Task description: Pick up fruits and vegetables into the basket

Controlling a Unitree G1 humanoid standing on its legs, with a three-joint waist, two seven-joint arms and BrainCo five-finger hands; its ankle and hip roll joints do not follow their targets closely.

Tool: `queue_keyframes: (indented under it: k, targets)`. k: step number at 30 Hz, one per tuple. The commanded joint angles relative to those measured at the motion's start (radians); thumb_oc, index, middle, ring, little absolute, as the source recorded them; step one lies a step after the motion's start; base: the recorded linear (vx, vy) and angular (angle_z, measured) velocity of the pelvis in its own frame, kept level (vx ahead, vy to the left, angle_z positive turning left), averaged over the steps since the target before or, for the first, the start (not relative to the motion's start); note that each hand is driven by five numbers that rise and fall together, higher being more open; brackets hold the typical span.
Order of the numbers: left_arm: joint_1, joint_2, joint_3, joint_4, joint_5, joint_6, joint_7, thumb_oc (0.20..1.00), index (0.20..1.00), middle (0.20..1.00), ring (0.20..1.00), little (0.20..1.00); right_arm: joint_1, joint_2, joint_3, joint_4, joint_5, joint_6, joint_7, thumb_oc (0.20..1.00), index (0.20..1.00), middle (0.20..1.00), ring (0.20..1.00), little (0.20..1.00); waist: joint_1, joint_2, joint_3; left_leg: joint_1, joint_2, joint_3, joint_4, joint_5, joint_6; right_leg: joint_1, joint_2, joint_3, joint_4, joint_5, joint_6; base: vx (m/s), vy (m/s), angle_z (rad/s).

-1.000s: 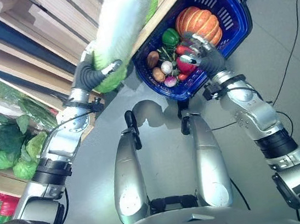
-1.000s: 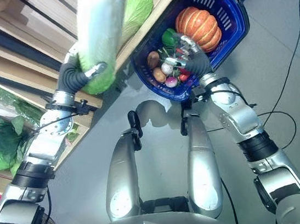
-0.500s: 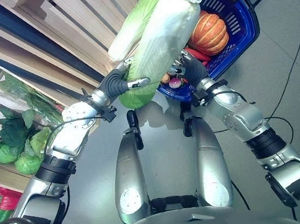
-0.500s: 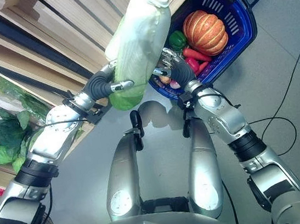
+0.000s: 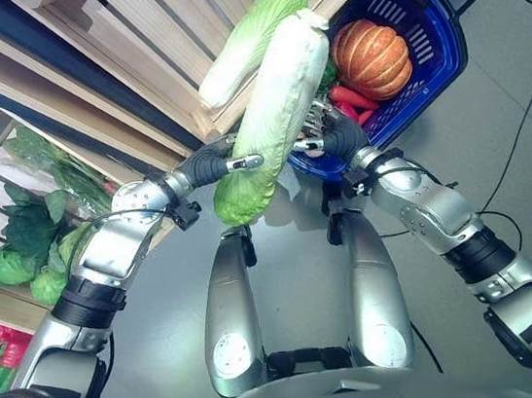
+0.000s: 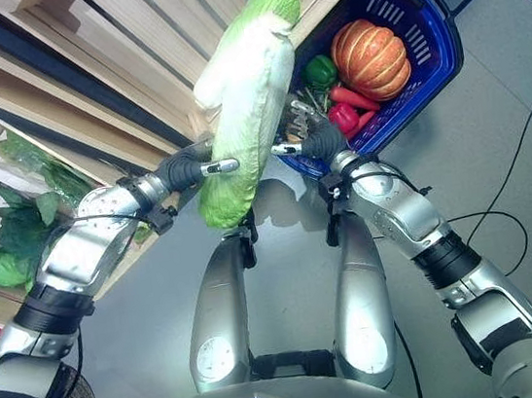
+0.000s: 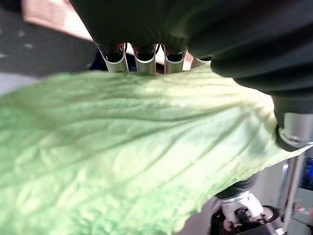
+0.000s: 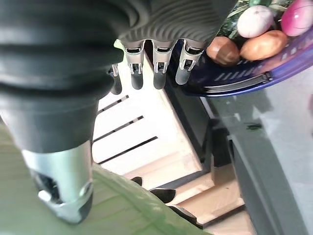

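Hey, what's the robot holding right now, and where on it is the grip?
The left hand holds a long napa cabbage near its leafy green lower end, fingers curled round it. The right hand reaches toward the cabbage with relaxed fingers, gripping nothing.

Cabbage (image 5: pixel 274 110) held before shelf (image 5: pixel 130 60); basket (image 5: pixel 442 48) right, holding pumpkin (image 5: pixel 370 50), peppers (image 5: pixel 356 101).

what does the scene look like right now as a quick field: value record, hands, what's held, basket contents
left hand: curled round the napa cabbage, holding it up beside the basket
right hand: by the near rim of the basket, fingers relaxed, holding nothing
basket: blue, on the floor against the wooden shelf
in basket: pumpkin, green pepper, red peppers, small round vegetables in the right wrist view
on shelf: second cabbage, leafy greens
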Motion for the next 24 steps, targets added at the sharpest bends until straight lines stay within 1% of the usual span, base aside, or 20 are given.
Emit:
queue_keyframes:
  k: [1, 2, 4, 7, 9, 10, 11, 12, 13, 14, 15, 17, 18, 19, 21, 22, 23, 24]
  targets:
    - [-0.012, -0.035, -0.200, -0.204, 0.055, -0.053, -0.072, 0.200, 0.200, 0.200, 0.200, 0.200, -0.149, 0.059, 0.106, -0.196, 0.061, -0.014, 0.158, 1.000, 1.000, 1.000, 1.000, 1.000, -0.010, 0.017, -0.027, 0.000, -0.068, 0.093, -0.064, 0.022, 0.095, 0.083, -0.011, -0.026, -0.026, -0.065, 0.071, 0.00, 0.000, 0.00]
    - [-0.020, -0.021, -0.209, -0.205, 0.085, -0.093, -0.061, 0.200, 0.200, 0.200, 0.200, 0.200, -0.156, 0.054, 0.126, -0.217, 0.089, 0.008, 0.184, 1.000, 1.000, 1.000, 1.000, 1.000, -0.008, 0.017, -0.027, 0.000, -0.069, 0.093, -0.062, 0.022, 0.095, 0.085, -0.011, -0.026, -0.027, -0.064, 0.071, 0.00, 0.000, 0.00]
    - [-0.024, -0.002, -0.212, -0.211, 0.116, -0.136, -0.036, 0.200, 0.200, 0.200, 0.200, 0.200, -0.161, 0.048, 0.154, -0.241, 0.134, 0.029, 0.217, 1.000, 1.000, 1.000, 1.000, 1.000, -0.002, 0.014, -0.027, 0.003, -0.068, 0.091, -0.061, 0.022, 0.094, 0.090, -0.013, -0.029, -0.030, -0.064, 0.072, 0.00, -0.040, 0.01]
    - [-0.034, 0.040, -0.205, -0.210, 0.246, -0.315, 0.031, 0.200, 0.200, 0.200, 0.200, 0.200, -0.156, 0.052, 0.182, -0.257, 0.233, 0.062, 0.253, 1.000, 1.000, 1.000, 1.000, 1.000, 0.011, 0.010, -0.027, 0.010, -0.066, 0.087, -0.057, 0.021, 0.093, 0.102, -0.017, -0.034, -0.033, -0.064, 0.074, 0.01, -0.052, 0.01]
    - [-0.036, 0.057, -0.195, -0.213, 0.283, -0.370, 0.056, 0.200, 0.200, 0.200, 0.200, 0.200, -0.152, 0.052, 0.187, -0.259, 0.274, 0.070, 0.269, 1.000, 1.000, 1.000, 1.000, 1.000, 0.017, 0.008, -0.027, 0.010, -0.065, 0.085, -0.056, 0.021, 0.092, 0.104, -0.019, -0.035, -0.033, -0.064, 0.075, 0.00, -0.022, 0.02]
    - [-0.036, 0.059, -0.194, -0.213, 0.286, -0.376, 0.058, 0.200, 0.200, 0.200, 0.200, 0.200, -0.152, 0.052, 0.187, -0.259, 0.278, 0.071, 0.271, 1.000, 1.000, 1.000, 1.000, 1.000, 0.017, 0.008, -0.027, 0.009, -0.064, 0.084, -0.055, 0.021, 0.092, 0.104, -0.019, -0.035, -0.033, -0.064, 0.075, 0.00, -0.056, 0.03]
    - [-0.037, 0.081, -0.171, -0.217, 0.334, -0.458, 0.098, 0.200, 0.200, 0.200, 0.200, 0.200, -0.133, 0.059, 0.196, -0.262, 0.336, 0.080, 0.309, 1.000, 1.000, 1.000, 1.000, 1.000, 0.027, 0.005, -0.027, 0.011, -0.061, 0.080, -0.055, 0.022, 0.090, 0.106, -0.021, -0.038, -0.030, -0.065, 0.077, 0.00, -0.054, 0.03]
    - [-0.039, 0.089, -0.163, -0.215, 0.347, -0.484, 0.106, 0.200, 0.200, 0.200, 0.200, 0.200, -0.126, 0.065, 0.197, -0.259, 0.344, 0.081, 0.321, 1.000, 1.000, 1.000, 1.000, 1.000, 0.030, 0.003, -0.027, 0.014, -0.061, 0.079, -0.058, 0.023, 0.091, 0.110, -0.021, -0.039, -0.033, -0.064, 0.077, 0.01, -0.076, 0.02]
    - [-0.041, 0.100, -0.153, -0.215, 0.371, -0.527, 0.131, 0.200, 0.200, 0.200, 0.200, 0.200, -0.115, 0.070, 0.199, -0.259, 0.367, 0.087, 0.338, 1.000, 1.000, 1.000, 1.000, 1.000, 0.034, -0.001, -0.027, 0.017, -0.061, 0.077, -0.060, 0.024, 0.090, 0.113, -0.021, -0.040, -0.034, -0.064, 0.077, 0.01, -0.077, 0.03]
    - [-0.050, 0.118, -0.145, -0.213, 0.402, -0.585, 0.166, 0.200, 0.200, 0.200, 0.200, 0.200, -0.101, 0.079, 0.200, -0.254, 0.392, 0.094, 0.352, 1.000, 1.000, 1.000, 1.000, 1.000, 0.039, -0.007, -0.027, 0.020, -0.059, 0.076, -0.064, 0.025, 0.090, 0.117, -0.022, -0.042, -0.036, -0.061, 0.078, 0.00, -0.084, 0.07]
    - [-0.056, 0.127, -0.141, -0.210, 0.408, -0.610, 0.185, 0.200, 0.200, 0.200, 0.200, 0.200, -0.095, 0.084, 0.201, -0.249, 0.394, 0.093, 0.363, 1.000, 1.000, 1.000, 1.000, 1.000, 0.041, -0.011, -0.027, 0.022, -0.059, 0.075, -0.067, 0.027, 0.090, 0.119, -0.021, -0.043, -0.038, -0.060, 0.079, 0.00, -0.065, 0.07]
    - [-0.063, 0.131, -0.137, -0.205, 0.412, -0.622, 0.192, 0.200, 0.200, 0.200, 0.200, 0.200, -0.090, 0.090, 0.199, -0.246, 0.395, 0.084, 0.367, 1.000, 1.000, 1.000, 1.000, 1.000, 0.044, -0.017, -0.027, 0.023, -0.058, 0.074, -0.069, 0.028, 0.090, 0.120, -0.019, -0.043, -0.040, -0.058, 0.079, -0.01, -0.043, 0.07]
    - [-0.068, 0.136, -0.138, -0.199, 0.408, -0.629, 0.194, 0.200, 0.200, 0.200, 0.200, 0.200, -0.088, 0.090, 0.198, -0.246, 0.377, 0.050, 0.349, 1.000, 1.000, 1.000, 1.000, 1.000, 0.045, -0.021, -0.027, 0.023, -0.057, 0.073, -0.071, 0.029, 0.089, 0.121, -0.019, -0.044, -0.042, -0.057, 0.079, 0.00, -0.052, 0.06]
    - [-0.071, 0.144, -0.137, -0.197, 0.395, -0.631, 0.187, 0.200, 0.200, 0.200, 0.200, 0.200, -0.088, 0.084, 0.193, -0.244, 0.279, -0.028, 0.305, 1.000, 1.000, 1.000, 1.000, 1.000, 0.045, -0.025, -0.027, 0.027, -0.057, 0.071, -0.074, 0.029, 0.089, 0.125, -0.017, -0.044, -0.045, -0.055, 0.080, 0.00, -0.038, 0.04]
    - [-0.069, 0.151, -0.130, -0.188, 0.363, -0.620, 0.172, 0.200, 0.200, 0.200, 0.200, 0.200, -0.101, 0.054, 0.176, -0.244, 0.122, -0.103, 0.252, 1.000, 1.000, 1.000, 1.000, 1.000, 0.039, -0.033, -0.027, 0.029, -0.054, 0.072, -0.078, 0.031, 0.086, 0.125, -0.012, -0.040, -0.049, -0.051, 0.081, 0.00, -0.013, 0.02]
    - [-0.066, 0.148, -0.125, -0.188, 0.358, -0.616, 0.171, 0.200, 0.200, 0.200, 0.200, 0.200, -0.103, 0.047, 0.168, -0.249, 0.123, -0.100, 0.255, 1.000, 1.000, 1.000, 1.000, 1.000, 0.037, -0.034, -0.027, 0.030, -0.053, 0.073, -0.079, 0.032, 0.086, 0.125, -0.011, -0.039, -0.050, -0.051, 0.081, 0.00, 0.000, 0.00]
    - [-0.061, 0.144, -0.115, -0.188, 0.346, -0.609, 0.170, 0.200, 0.200, 0.200, 0.200, 0.200, -0.102, 0.034, 0.155, -0.259, 0.165, -0.082, 0.283, 1.000, 1.000, 1.000, 1.000, 1.000, 0.032, -0.037, -0.027, 0.030, -0.051, 0.075, -0.080, 0.033, 0.086, 0.125, -0.010, -0.038, -0.050, -0.051, 0.081, 0.00, 0.000, 0.00]
    - [-0.054, 0.142, -0.107, -0.183, 0.343, -0.616, 0.176, 0.200, 0.200, 0.200, 0.200, 0.200, -0.093, 0.028, 0.149, -0.266, 0.193, -0.064, 0.315, 1.000, 1.000, 1.000, 1.000, 1.000, 0.029, -0.039, -0.027, 0.032, -0.050, 0.076, -0.080, 0.032, 0.086, 0.126, -0.007, -0.037, -0.050, -0.053, 0.080, 0.00, 0.000, 0.00]
